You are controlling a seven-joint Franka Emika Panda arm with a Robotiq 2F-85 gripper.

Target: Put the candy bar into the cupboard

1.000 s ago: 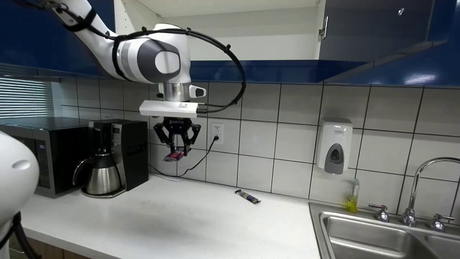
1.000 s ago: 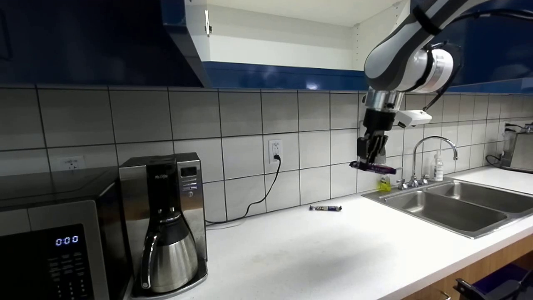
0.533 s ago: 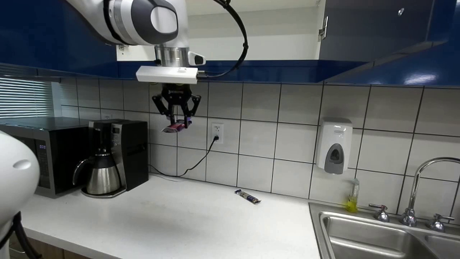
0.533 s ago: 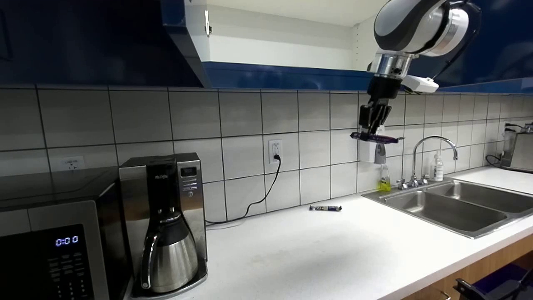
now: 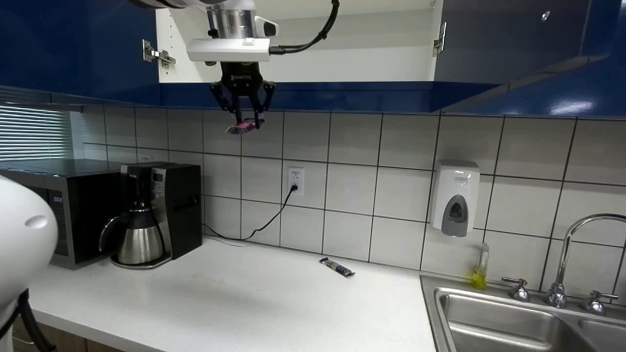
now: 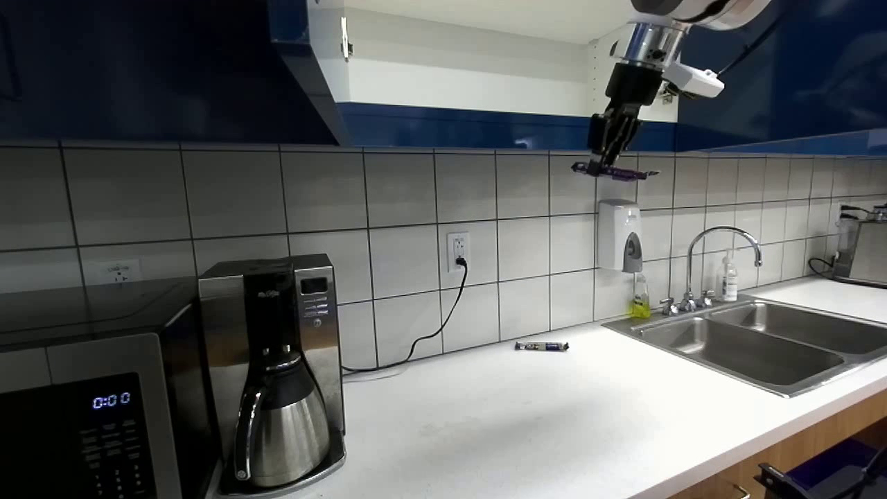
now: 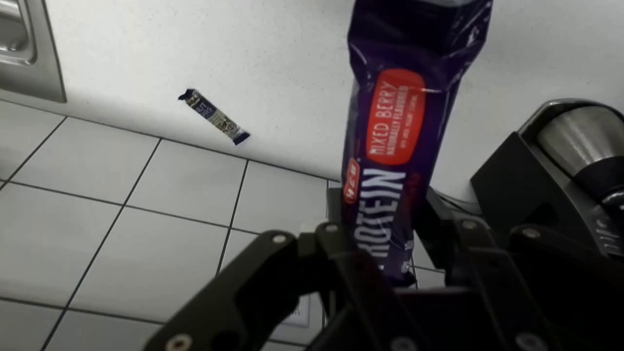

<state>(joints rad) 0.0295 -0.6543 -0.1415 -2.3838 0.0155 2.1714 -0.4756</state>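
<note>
Candy bar pinched in gripper, outside the cupboard

In an exterior view: gripper points down in front of the cupboard's blue bottom edge, fingers clamped on the candy bar. Bar roughly level, in the air, well above the counter. Cupboard white inside, blue doors swung wide. A second bar, wrapped, lies on the counter near the tiled wall. Microwave and coffee maker side by side, picture left. Outlet on the wall, black cord plugged in. Soap dispenser on the wall, picture right; below it a bottle with yellow liquid stands on the back rim of the sink, faucet further right.

In an exterior view: microwave clock reads 0:00. Candy bar sits crosswise between the fingertips, both ends sticking out, purple wrapper showing. It shows lower in the frame than the cupboard's bottom edge, tiles behind. Second bar flat on the counter, well apart from the gripper. Pale bottle near the faucet; metal appliance at far right, type unclear.

In the wrist view: candy bar fills much of the top centre, one finger on each side, far end running to the top edge of the frame. Red label reads MIXED BERRY; big white word partly hidden, ROTEIN legible. Second bar down on the counter, sink corner upper left, coffee maker at right.
</note>
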